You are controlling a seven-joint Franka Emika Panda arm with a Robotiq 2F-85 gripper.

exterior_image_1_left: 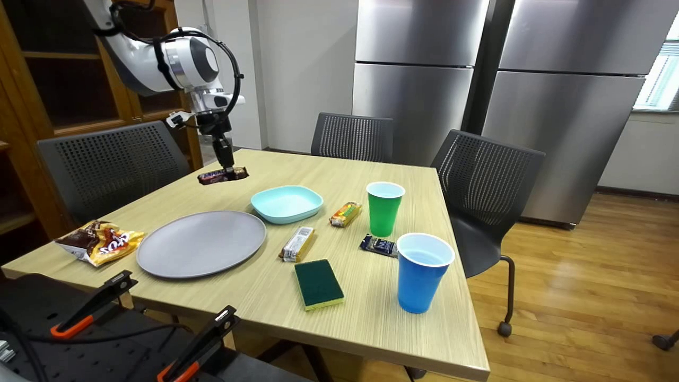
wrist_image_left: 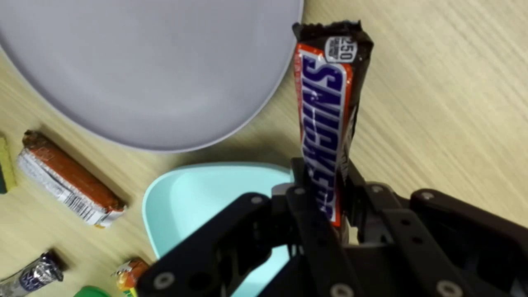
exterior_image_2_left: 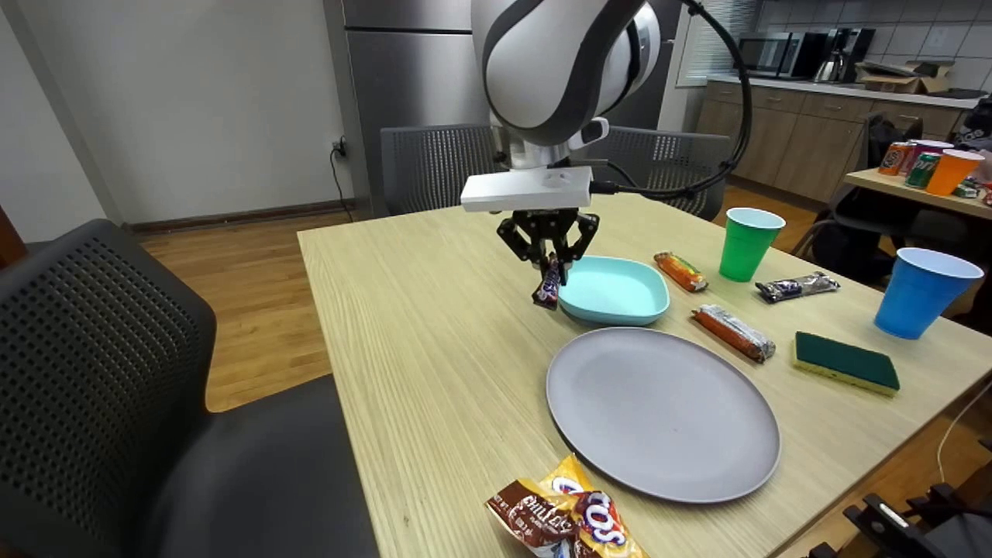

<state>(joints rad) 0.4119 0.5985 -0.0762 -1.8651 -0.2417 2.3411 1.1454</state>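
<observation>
- the fingers (wrist_image_left: 303,206) are drawn nearly together, pinching a snickers bar (wrist_image_left: 324,115) off-centre, toward one end.
- the bar is held up off the desk (exterior_image_2_left: 418,349), beside a turquoise bowl (wrist_image_left: 198,194), on the side toward the desk edge with a black chair (exterior_image_2_left: 101,310).
- progress, as judged: bar gripped and raised; not yet set down or let go.
- a gray plate (exterior_image_2_left: 659,418) sits just beside the bowl; a snack bag (exterior_image_1_left: 103,241) lies near a desk corner.
- a green cup (exterior_image_1_left: 384,212) and blue cup (exterior_image_1_left: 424,281) stand toward the opposite edge.
</observation>
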